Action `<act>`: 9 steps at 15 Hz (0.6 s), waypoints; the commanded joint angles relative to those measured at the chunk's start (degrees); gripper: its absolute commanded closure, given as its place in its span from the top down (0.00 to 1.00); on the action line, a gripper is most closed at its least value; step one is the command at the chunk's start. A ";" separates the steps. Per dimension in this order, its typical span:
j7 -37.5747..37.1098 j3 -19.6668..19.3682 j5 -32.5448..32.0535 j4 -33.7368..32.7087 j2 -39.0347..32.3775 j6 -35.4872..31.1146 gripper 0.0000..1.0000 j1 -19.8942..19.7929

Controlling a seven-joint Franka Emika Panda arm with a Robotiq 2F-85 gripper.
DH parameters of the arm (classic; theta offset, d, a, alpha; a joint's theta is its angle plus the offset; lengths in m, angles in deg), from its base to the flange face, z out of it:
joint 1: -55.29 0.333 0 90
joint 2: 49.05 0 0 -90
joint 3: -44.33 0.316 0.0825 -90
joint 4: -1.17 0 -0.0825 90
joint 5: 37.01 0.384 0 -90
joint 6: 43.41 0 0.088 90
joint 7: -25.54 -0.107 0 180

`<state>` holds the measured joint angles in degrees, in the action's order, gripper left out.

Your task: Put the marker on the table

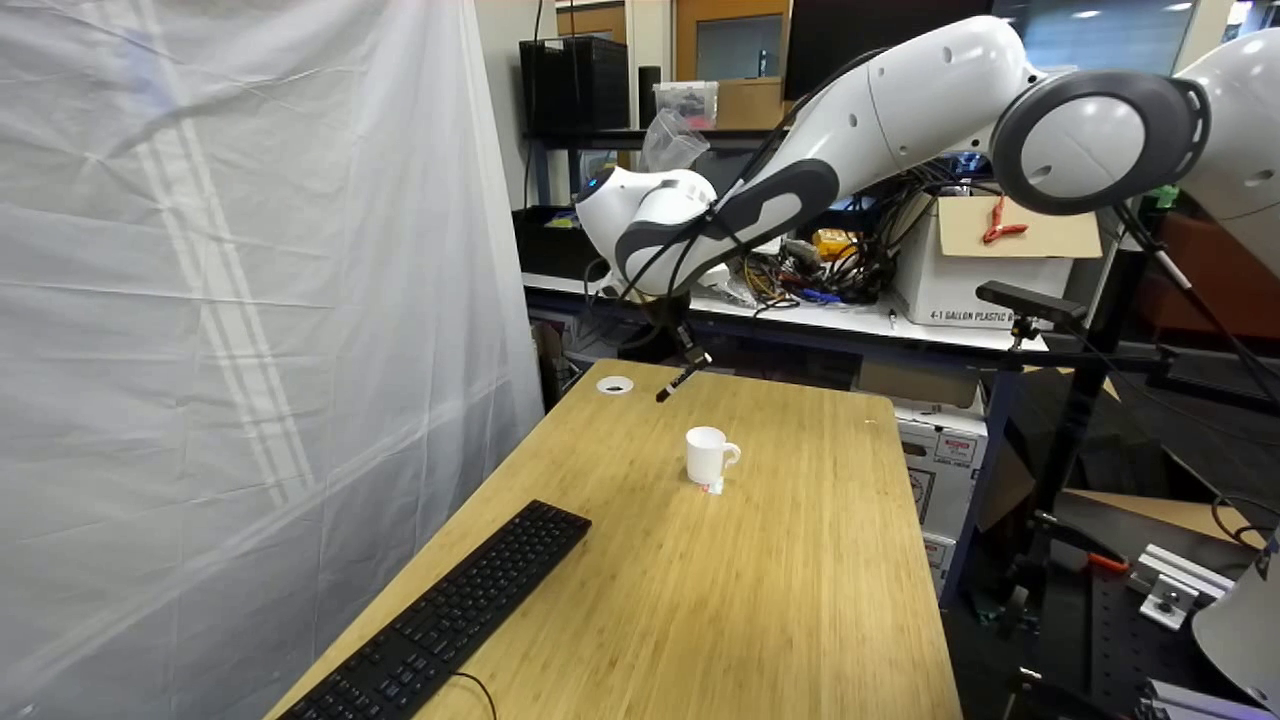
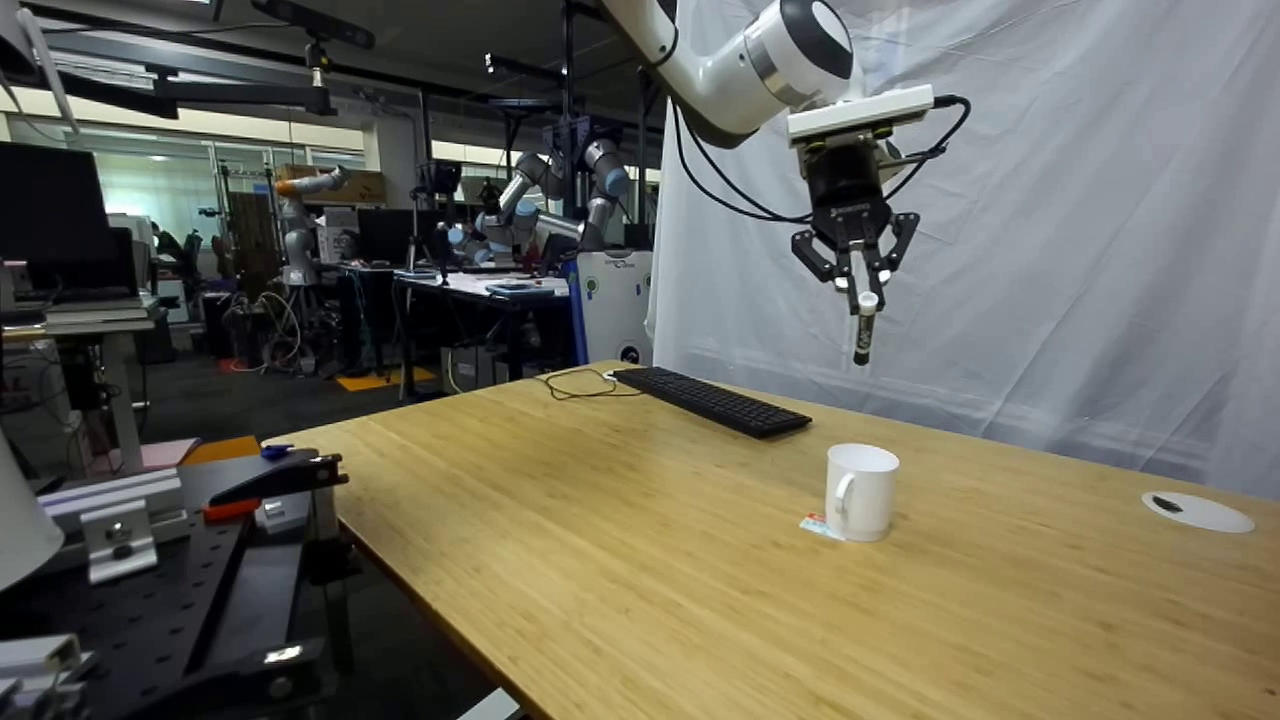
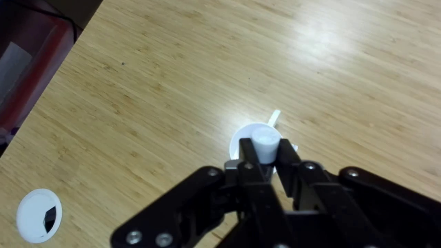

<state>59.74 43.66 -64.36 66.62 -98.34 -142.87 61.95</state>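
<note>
The marker is a thin dark stick with a white end, and it shows in both exterior views point(image 1: 682, 382) point(image 2: 863, 338). My gripper point(image 2: 867, 288) is shut on it and holds it tilted in the air, clear of the table. In the wrist view the marker's white end point(image 3: 266, 146) sits between the two fingertips point(image 3: 265, 151); the rest of the marker is mostly hidden by the fingers. The table point(image 1: 770, 590) has a light bamboo-coloured top, which also shows in the other pictures point(image 2: 620, 520) point(image 3: 137, 113).
A white mug point(image 1: 705, 456) point(image 2: 862, 492) stands on the table and shows partly behind the fingertips in the wrist view point(image 3: 237, 139). A small wrapper lies at its base. A black keyboard point(image 1: 455, 605) point(image 2: 712, 400) lies along the curtain-side edge. A white disc point(image 1: 615, 384) point(image 3: 32, 210) is near a table end.
</note>
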 commanded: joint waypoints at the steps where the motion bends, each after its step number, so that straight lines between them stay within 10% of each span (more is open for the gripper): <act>1: -4.25 1.72 2.44 1.72 3.08 -1.50 0.05 0.33; 9: -8.16 3.73 1.55 7.30 5.77 -10.70 0.05 3.15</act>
<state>52.79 47.35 -62.46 69.17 -95.01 -149.51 65.07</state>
